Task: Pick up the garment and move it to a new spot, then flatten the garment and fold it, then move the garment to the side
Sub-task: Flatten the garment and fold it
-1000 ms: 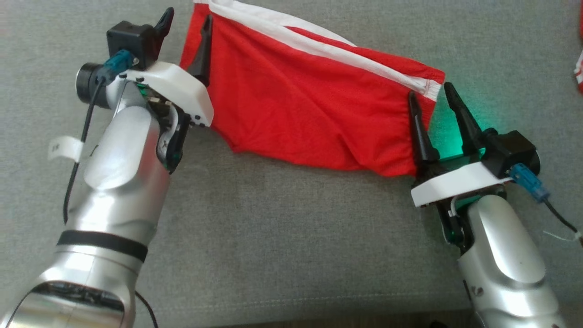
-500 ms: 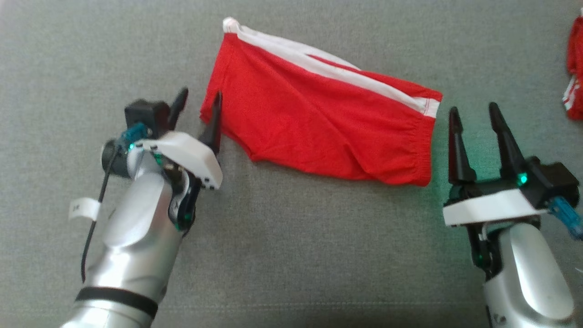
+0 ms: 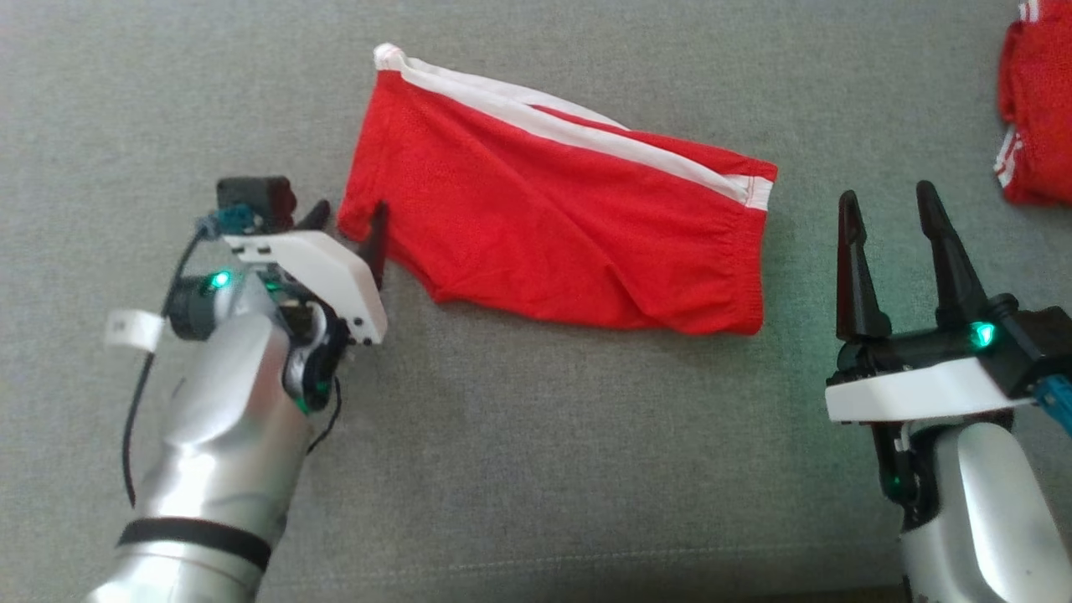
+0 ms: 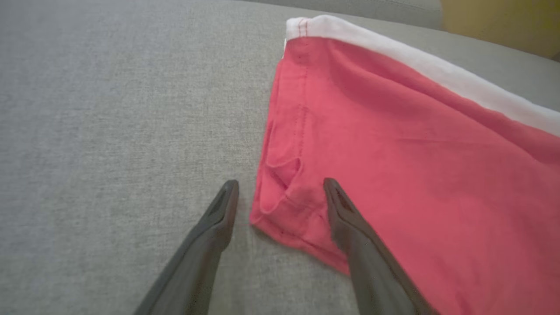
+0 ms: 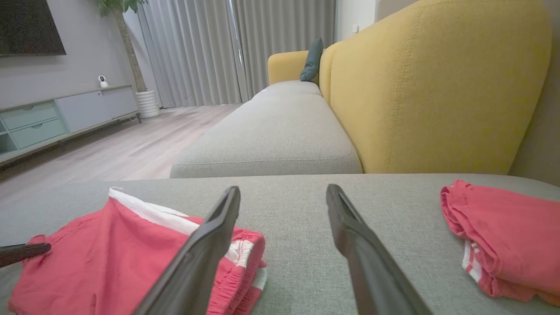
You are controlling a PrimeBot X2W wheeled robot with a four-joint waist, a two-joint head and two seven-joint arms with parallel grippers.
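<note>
The garment (image 3: 553, 226) is red with a white stripe along its far edge and lies folded on the grey sofa cushion (image 3: 536, 469). My left gripper (image 3: 352, 213) is open at its near-left corner. In the left wrist view that corner of the garment (image 4: 415, 175) sits between the spread fingers of the left gripper (image 4: 281, 183), one finger over the cloth and one over the cushion, neither pinching it. My right gripper (image 3: 888, 193) stands open just right of the garment's elastic end, apart from it. From the right wrist the garment (image 5: 109, 258) lies left of the right gripper (image 5: 283, 189).
A second red bundle with white stripes (image 3: 1034, 126) lies on the cushion at the far right, also the bundle (image 5: 503, 245) right of my right fingers. A yellow sofa backrest (image 5: 437, 87) rises behind. Beyond the cushion edge are wooden floor and a low cabinet (image 5: 52, 118).
Both grippers have drawn back off the garment's ends: the right one now stands apart from it, the left one at its corner. The head camera has shifted too.
</note>
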